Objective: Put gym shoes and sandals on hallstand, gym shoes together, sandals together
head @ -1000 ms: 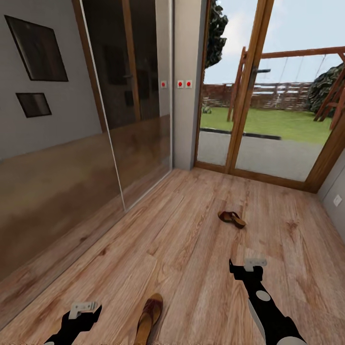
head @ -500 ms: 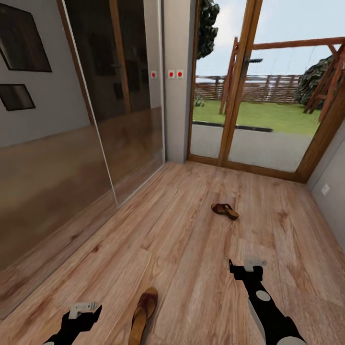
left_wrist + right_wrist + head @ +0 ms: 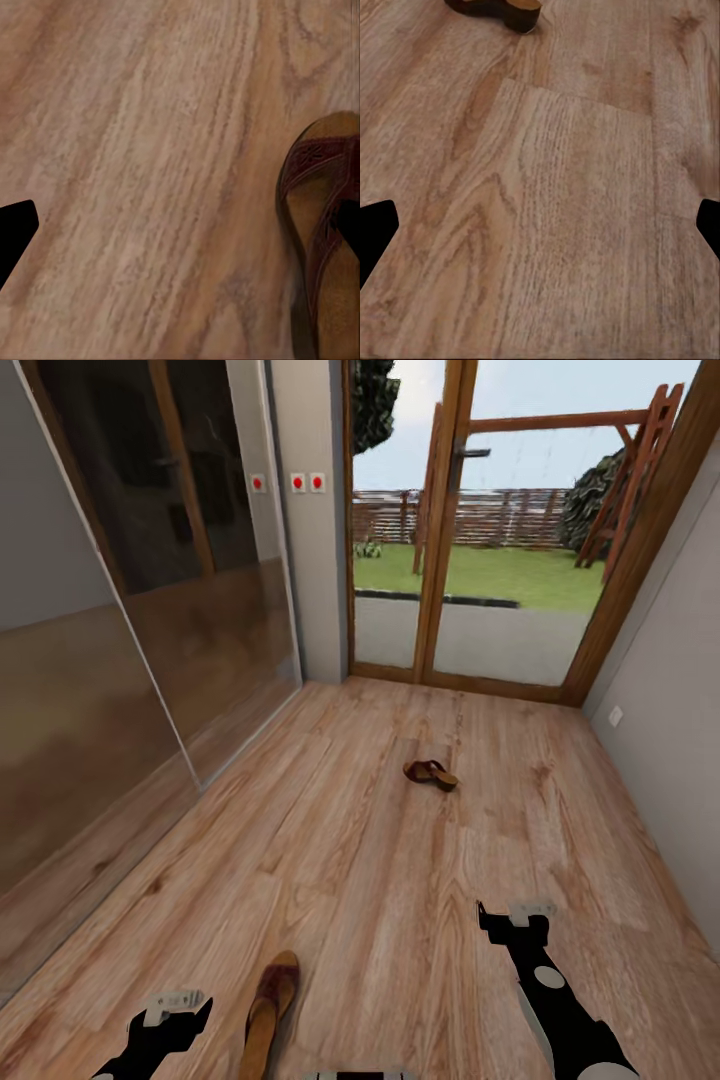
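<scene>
— Fingers first: how do they stand on each arm?

— Both pairs are spread wide and grasp nothing. The left gripper [image 3: 172, 1010] hangs low over the corridor floor [image 3: 400, 880] at the near left of the head view; the right gripper [image 3: 512, 922] hangs over bare planks at the near right. In each wrist view the dark fingertips [image 3: 376, 225] sit at opposite edges with wood grain between them, and in the left view part of a sandal too.

— Where are the sandals?

— One sandal [image 3: 266, 1010] lies on the floor just beside the left gripper, on its inner side, lengthwise along the planks, with the tan footbed up. The left wrist view shows its stitched dark red strap [image 3: 322, 217] at the edge, partly behind one fingertip. The other sandal [image 3: 430, 773] lies well apart, farther down the corridor, toward the glass door [image 3: 450, 550].

— Does the right arm see it?

— Only a dark brown end of it [image 3: 499, 9], at the edge of that view.

— And around them?

— A mirrored sliding panel [image 3: 150, 590] runs along the left wall; lawn shows through the door.
</scene>
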